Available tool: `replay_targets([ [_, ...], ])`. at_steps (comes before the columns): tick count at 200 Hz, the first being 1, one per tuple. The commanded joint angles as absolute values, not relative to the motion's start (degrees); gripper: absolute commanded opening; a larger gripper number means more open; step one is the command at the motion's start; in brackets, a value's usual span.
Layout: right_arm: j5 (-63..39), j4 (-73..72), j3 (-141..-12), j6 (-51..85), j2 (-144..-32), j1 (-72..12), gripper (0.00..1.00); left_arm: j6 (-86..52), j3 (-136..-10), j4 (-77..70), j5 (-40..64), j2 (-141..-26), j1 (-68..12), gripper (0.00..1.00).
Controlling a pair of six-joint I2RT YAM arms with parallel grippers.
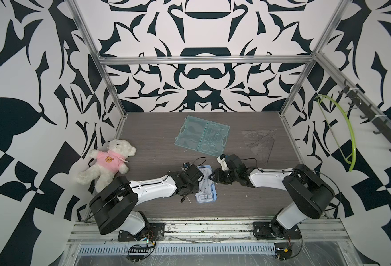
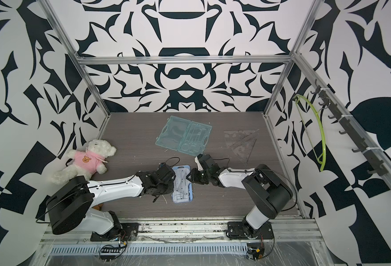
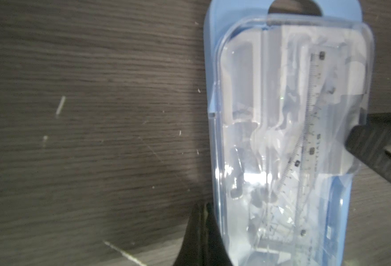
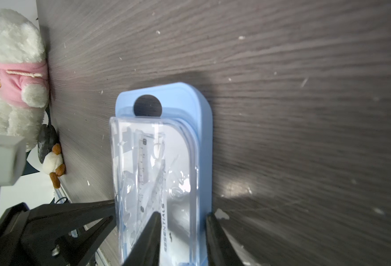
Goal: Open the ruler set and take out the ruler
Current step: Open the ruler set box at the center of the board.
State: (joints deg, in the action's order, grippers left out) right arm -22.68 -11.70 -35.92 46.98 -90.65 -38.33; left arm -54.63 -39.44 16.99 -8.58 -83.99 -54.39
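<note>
The ruler set (image 1: 205, 184) (image 2: 182, 184) is a blue-backed pack with a clear lid, lying flat near the table's front middle. Under the lid lies the clear ruler (image 3: 312, 110) (image 4: 142, 161). My left gripper (image 3: 204, 207) (image 1: 199, 184) is shut, with its tips against the pack's left edge and nothing between them. My right gripper (image 4: 183, 215) (image 1: 213, 178) straddles the pack's right rim. One of its fingers (image 4: 154, 221) lies over the clear lid, the other stands against the outer blue edge, and a gap shows between them.
An open teal plastic case (image 1: 202, 135) lies at the back middle, and clear set squares (image 1: 259, 142) lie to its right. A white teddy bear in pink (image 1: 109, 161) sits at the left edge. A green hanger (image 1: 348, 138) hangs off the right wall rail.
</note>
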Motion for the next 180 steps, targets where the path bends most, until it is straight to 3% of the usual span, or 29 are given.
replay_targets([
  [1,-22.6,-12.3,-35.8,47.1,-87.8,-38.2,0.27,-54.5,-41.4,18.2,-8.7,-84.6,-54.7,0.0],
  [51,-23.1,-12.9,-35.2,47.8,-86.6,-38.2,0.14,-54.5,-41.4,18.1,-8.7,-84.7,-54.8,0.0],
  [93,-24.2,-14.1,-34.6,48.5,-85.5,-38.2,0.12,-54.6,-41.4,18.2,-8.7,-84.6,-54.9,0.0],
  [180,-25.9,-15.7,-33.8,49.4,-81.0,-38.4,0.38,-54.7,-41.6,17.9,-8.8,-85.2,-55.0,0.0],
])
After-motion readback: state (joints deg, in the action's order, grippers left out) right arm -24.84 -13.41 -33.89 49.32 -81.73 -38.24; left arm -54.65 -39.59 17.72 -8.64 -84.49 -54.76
